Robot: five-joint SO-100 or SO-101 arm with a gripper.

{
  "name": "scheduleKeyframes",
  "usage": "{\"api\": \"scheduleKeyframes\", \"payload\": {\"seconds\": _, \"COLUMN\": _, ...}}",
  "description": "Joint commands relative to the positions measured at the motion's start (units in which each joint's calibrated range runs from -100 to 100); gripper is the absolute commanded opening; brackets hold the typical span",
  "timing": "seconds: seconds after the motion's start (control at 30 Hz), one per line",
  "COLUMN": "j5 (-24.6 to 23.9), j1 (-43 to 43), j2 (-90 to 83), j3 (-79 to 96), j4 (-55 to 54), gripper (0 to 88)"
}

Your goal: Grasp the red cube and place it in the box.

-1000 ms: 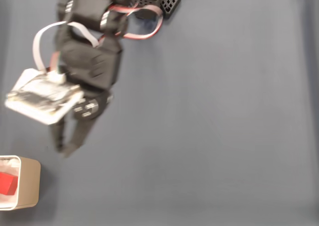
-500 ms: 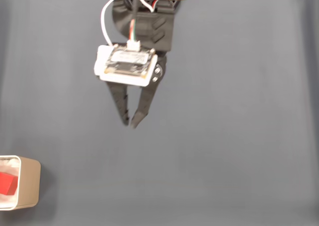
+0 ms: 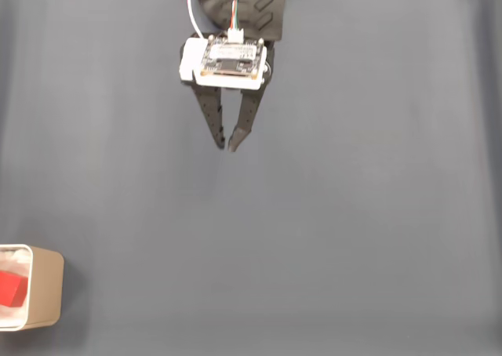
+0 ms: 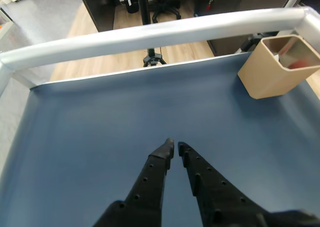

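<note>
Cube first: the red cube (image 3: 9, 288) sits inside the box (image 3: 47, 287) at the lower left edge of the fixed view, its red face showing against the white inside wall. In the wrist view a small patch of red shows through the box's open top at the upper right, so both cameras agree that it is contained and not merely beside the container. The box stands upright on the dark blue surface (image 3: 353, 215), close to that surface's corner, with its tan outer wall turned toward the open middle.

Well apart from it, near the top centre of the fixed view, hangs the tool (image 3: 227, 145). Its two black fingers converge to tips that nearly meet, with only a thin gap between them, and nothing is held in that gap. The wrist view shows the same: empty tips (image 4: 173, 148) pointing across bare blue surface, the box off to the right and farther away.

Judged from this layout, the placing step looks finished and the arm is at the retreat or rest stage. The next move calls for little: no grasp is needed, only settling the arm in a parked pose near its base. The one care is to keep any travel away from the lower left corner, so the box is not nudged.
</note>
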Motion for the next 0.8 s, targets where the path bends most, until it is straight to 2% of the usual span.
{"api": "scheduleKeyframes", "payload": {"seconds": 0.0, "j5": 0.8, "j1": -0.4, "j2": -8.2, "j3": 7.1, "j4": -1.2, "gripper": 0.0}}
{"api": "scheduleKeyframes", "payload": {"seconds": 0.4, "j5": 1.1, "j1": -1.6, "j2": -26.7, "j3": 28.3, "j4": 1.7, "gripper": 0.0}}
{"api": "scheduleKeyframes", "payload": {"seconds": 0.77, "j5": 0.7, "j1": -2.9, "j2": -38.3, "j3": 38.7, "j4": 11.0, "gripper": 0.0}}
